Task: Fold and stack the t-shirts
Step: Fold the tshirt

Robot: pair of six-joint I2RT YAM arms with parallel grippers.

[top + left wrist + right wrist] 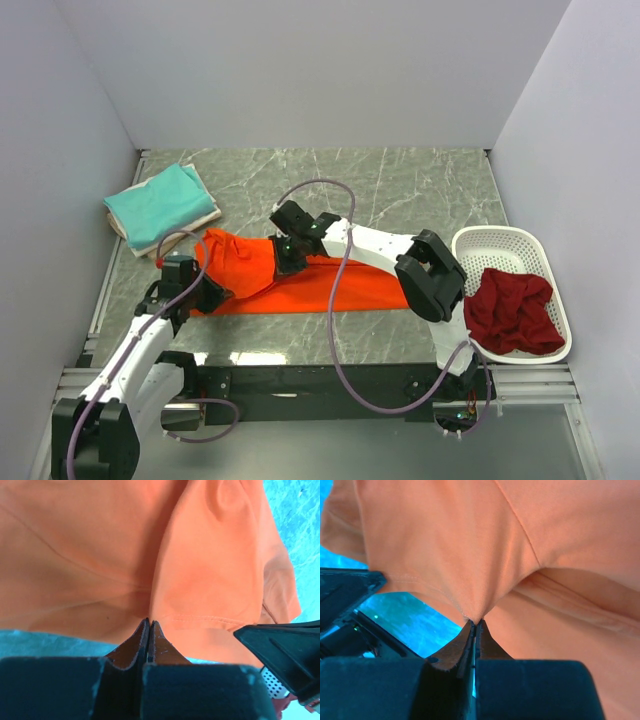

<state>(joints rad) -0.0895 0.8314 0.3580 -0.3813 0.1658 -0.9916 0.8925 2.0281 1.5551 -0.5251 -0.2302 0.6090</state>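
The orange t-shirt [310, 285] lies on the surface [400, 190], its long axis running left to right. Both arms are at its left half. The left tool [149, 623] is pinched tight on cloth at the shirt's left end, the right tool [475, 622] on a raised fold further in. No brand or writing shows

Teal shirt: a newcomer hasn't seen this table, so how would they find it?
On the marble table, find the far left corner. Two folded shirts lie there; the teal shirt is on top of a cream shirt. Its blue-green colour sets it apart from the orange shirt nearby.
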